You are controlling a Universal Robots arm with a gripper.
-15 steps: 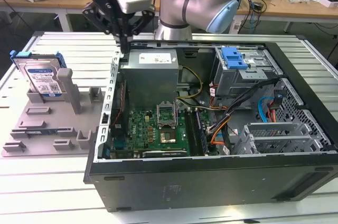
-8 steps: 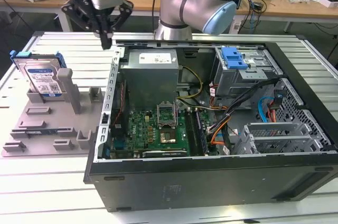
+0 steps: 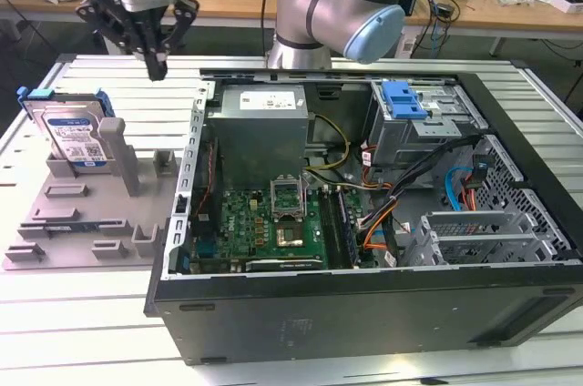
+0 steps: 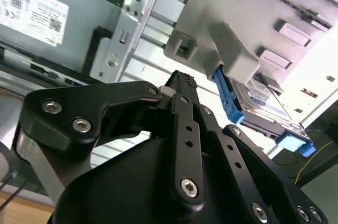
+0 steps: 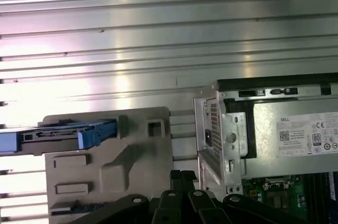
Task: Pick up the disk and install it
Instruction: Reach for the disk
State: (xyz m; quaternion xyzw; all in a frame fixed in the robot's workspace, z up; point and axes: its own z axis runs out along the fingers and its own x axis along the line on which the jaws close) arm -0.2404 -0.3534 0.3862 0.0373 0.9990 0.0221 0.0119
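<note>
At the exterior view's left the disk (image 3: 77, 136) stands in a grey holder (image 3: 55, 240). It is likely stiff, dense and shock-sensitive, best taken by its blue side rails. Toward that view's right and higher, the gripper (image 3: 158, 70) hangs pinched narrow and empty, near the open computer case (image 3: 364, 313).

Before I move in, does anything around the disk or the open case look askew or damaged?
Nothing stands out. The disk stands on edge in its grey holder. The pincer hangs shut and empty above, between the holder and the open computer case. No spill or damage shows inside the case.
</note>
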